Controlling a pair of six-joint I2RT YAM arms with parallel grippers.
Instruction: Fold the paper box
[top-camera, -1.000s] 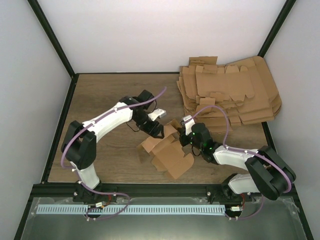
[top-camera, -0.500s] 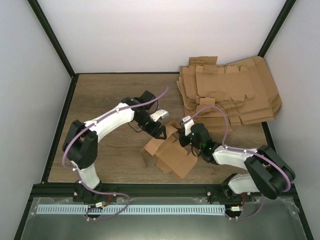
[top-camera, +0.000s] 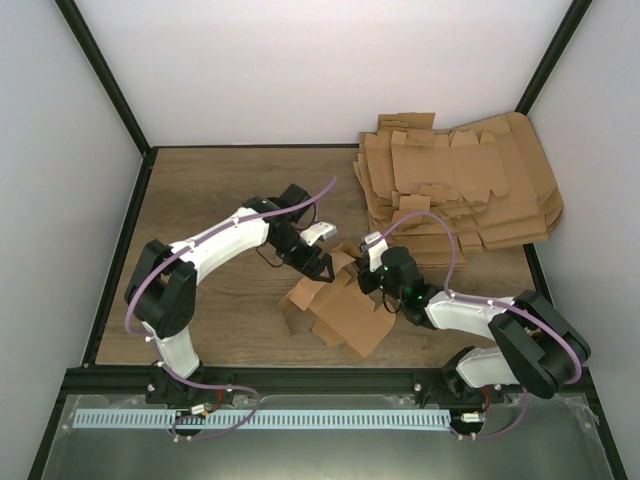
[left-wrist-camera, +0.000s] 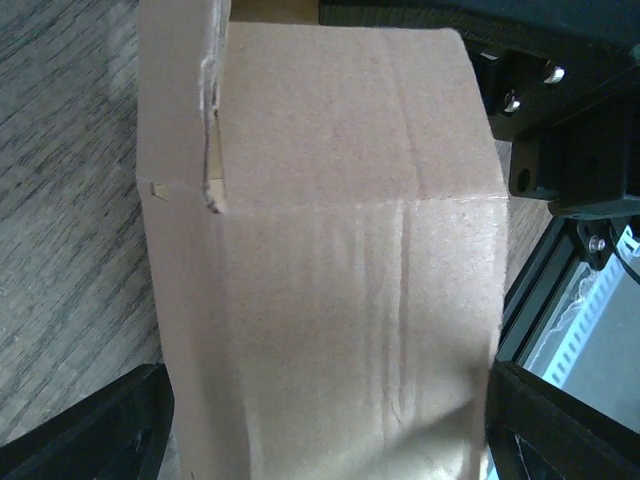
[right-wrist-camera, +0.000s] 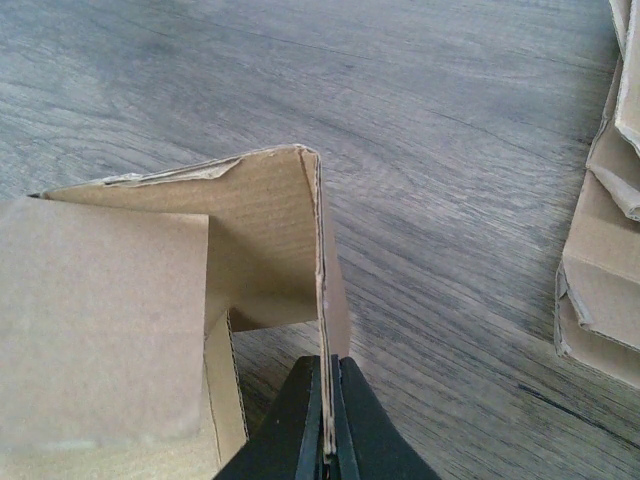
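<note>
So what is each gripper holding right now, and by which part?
Right gripper pinches the paper box by an upright wall's edge. Left gripper straddles it; grip unclear.

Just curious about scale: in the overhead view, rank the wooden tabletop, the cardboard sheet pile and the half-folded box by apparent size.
Largest to smallest: wooden tabletop, pile of flat cardboard sheets, half-folded paper box. None look close.

No text, label, brand, number or sign can be read in any view. The paper box (top-camera: 335, 310) at mid-desk shows only plain brown cardboard, scored and creased. The pile of flat sheets (top-camera: 460, 190) behind it to the right is equally unprinted.
</note>
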